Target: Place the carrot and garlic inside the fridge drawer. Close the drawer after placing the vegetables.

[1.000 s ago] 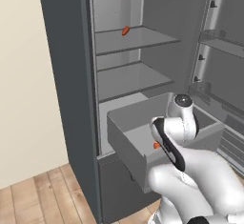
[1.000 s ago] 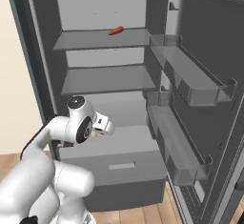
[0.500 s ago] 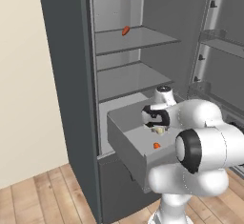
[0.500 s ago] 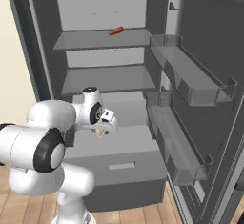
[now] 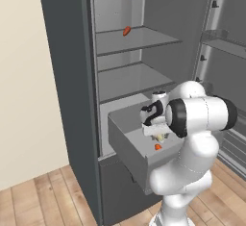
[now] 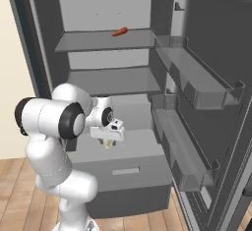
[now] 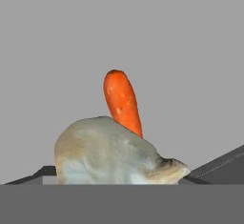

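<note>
In the left base view the fridge drawer [image 5: 126, 145] stands pulled out below the shelves, and the carrot [image 5: 157, 147] lies on its floor near the front wall. Just above it hangs the tool [image 5: 159, 136], with the garlic [image 5: 159, 137] showing pale at its tips. The tool seems closed on the bulb, though its fingertips themselves are hidden, so the width of the grip cannot be read.

The garlic [image 7: 114, 151] looks light, firm and papery, and its rounded, lumpy body would likely slip if pinched near the tapered end; a hold across its widest part seems safest, and it should survive a short drop. The carrot [image 7: 122, 102], seen beyond it in the hand view, looks stiff and smooth, best gripped across its middle, but it already rests in the drawer.

In the right base view the tool [image 6: 108, 143] hangs over the open drawer [image 6: 128, 168], the garlic [image 6: 108, 144] beneath it. Compared with half a second ago, the arm has folded further and the tool has sunk closer to the drawer floor. A small reddish-orange piece [image 6: 119, 31] lies on the upper shelf [image 6: 98, 41] as before.
</note>
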